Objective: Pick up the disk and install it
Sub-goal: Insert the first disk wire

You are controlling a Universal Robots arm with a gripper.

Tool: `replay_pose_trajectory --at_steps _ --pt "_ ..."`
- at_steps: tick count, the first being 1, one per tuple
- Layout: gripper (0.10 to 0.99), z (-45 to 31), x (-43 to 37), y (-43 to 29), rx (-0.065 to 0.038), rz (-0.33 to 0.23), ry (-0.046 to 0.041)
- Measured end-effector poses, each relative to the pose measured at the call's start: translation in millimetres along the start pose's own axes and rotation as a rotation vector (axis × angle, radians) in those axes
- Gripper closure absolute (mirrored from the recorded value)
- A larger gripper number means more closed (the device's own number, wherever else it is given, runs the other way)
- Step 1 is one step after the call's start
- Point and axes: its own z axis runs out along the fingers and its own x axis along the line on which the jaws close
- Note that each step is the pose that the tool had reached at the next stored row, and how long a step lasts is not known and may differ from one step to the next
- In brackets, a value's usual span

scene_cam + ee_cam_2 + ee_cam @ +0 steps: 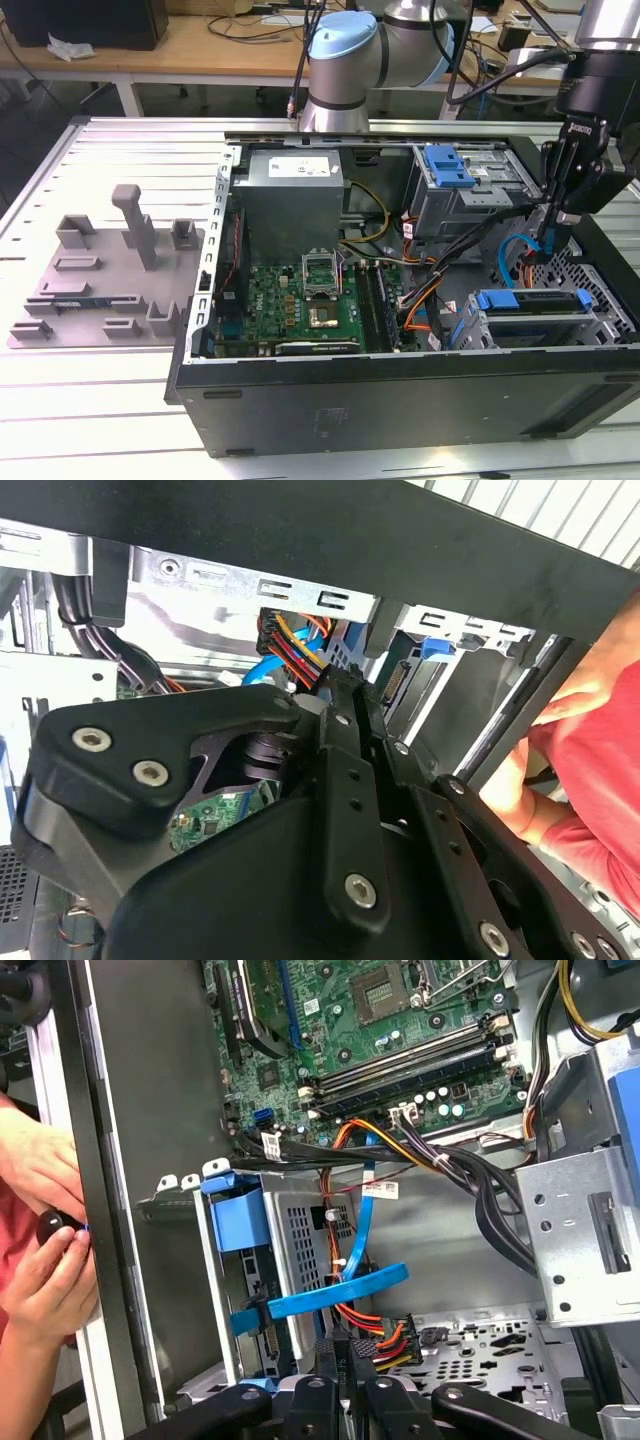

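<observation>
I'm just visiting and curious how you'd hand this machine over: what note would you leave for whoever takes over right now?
Claw: about level with the top of the computer case, right beside the plug of coloured wires.
Disk: appears seated in the drive cage near the claw, blue rails showing.
Done: disk seems placed.
Left: cabling, cannot tell.
A person's hand is at the case edge.
</observation>
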Motion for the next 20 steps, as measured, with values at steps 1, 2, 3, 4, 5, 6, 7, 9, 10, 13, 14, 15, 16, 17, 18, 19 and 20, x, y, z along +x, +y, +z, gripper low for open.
replay_pose_trajectory --at_steps 1,2,3,4,5,6,7,9,10,13,14,15,16,17,18,19,20 --pt "0.918 0.1 -0.1 0.0 0.000 0.000 -0.0001" --pt "0.918 0.0 0.0 0.0 0.000 0.000 -0.0001" --pt "0.918 0.1 0.0 0.0 0.000 0.000 -0.0002" --pt "0.918 0.4 0.2 0.1 0.000 0.000 -0.0006" --pt "0.918 0.5 1.3 0.3 0.000 0.000 -0.0016" --pt "0.918 0.8 2.5 0.4 -0.001 0.000 -0.0029" --pt "0.918 1.3 4.2 0.4 -0.001 0.000 -0.0055" --pt "0.918 2.1 7.3 0.1 -0.003 -0.001 -0.0127" --pt "0.918 2.3 8.6 -0.1 -0.003 -0.001 -0.0155" --pt "0.918 2.6 13.2 -0.8 -0.005 -0.002 -0.0226" --pt "0.918 2.8 14.7 -1.1 -0.005 -0.002 -0.0249" --pt "0.918 3.4 17.1 -1.5 -0.006 -0.003 -0.0293" --pt "0.918 5.1 21.2 -2.1 -0.007 -0.004 -0.0390" --pt "0.918 6.5 24.6 -2.2 -0.009 -0.006 -0.0475" --pt "0.918 7.2 26.3 -2.3 -0.009 -0.007 -0.0530" --pt "0.918 7.7 27.5 -2.3 -0.010 -0.009 -0.0587" --pt "0.918 8.1 28.8 -2.3 -0.011 -0.010 -0.0648"
